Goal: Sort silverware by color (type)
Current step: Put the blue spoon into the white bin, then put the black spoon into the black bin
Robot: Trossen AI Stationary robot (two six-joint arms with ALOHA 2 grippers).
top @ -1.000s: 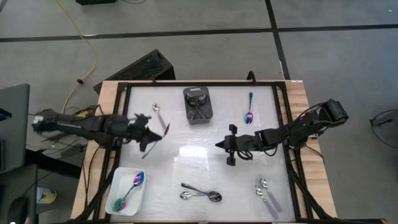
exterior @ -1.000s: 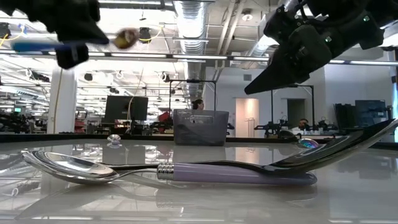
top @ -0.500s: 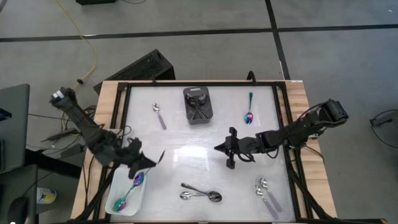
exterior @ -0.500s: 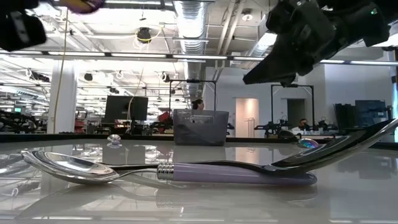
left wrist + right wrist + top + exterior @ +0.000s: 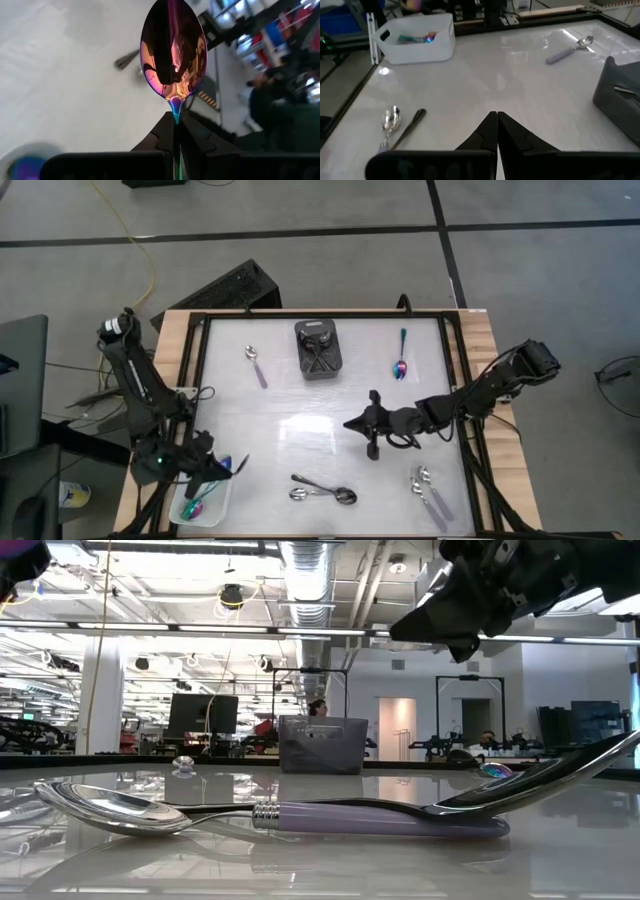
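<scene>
Sorting by finish: a rainbow spoon (image 5: 173, 50) is held pinched by its handle in the closed left gripper (image 5: 222, 469) above the white tray (image 5: 184, 470), lower left, where rainbow pieces are collected; the right gripper (image 5: 352, 422) is closed, empty, at centre.

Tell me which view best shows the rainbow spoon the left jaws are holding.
The left wrist view: the rainbow spoon fills the frame, bowl up, its neck pinched in the shut left gripper. The high view shows only a sliver of it at the white tray. The low view and right wrist view do not show it clearly.
</scene>
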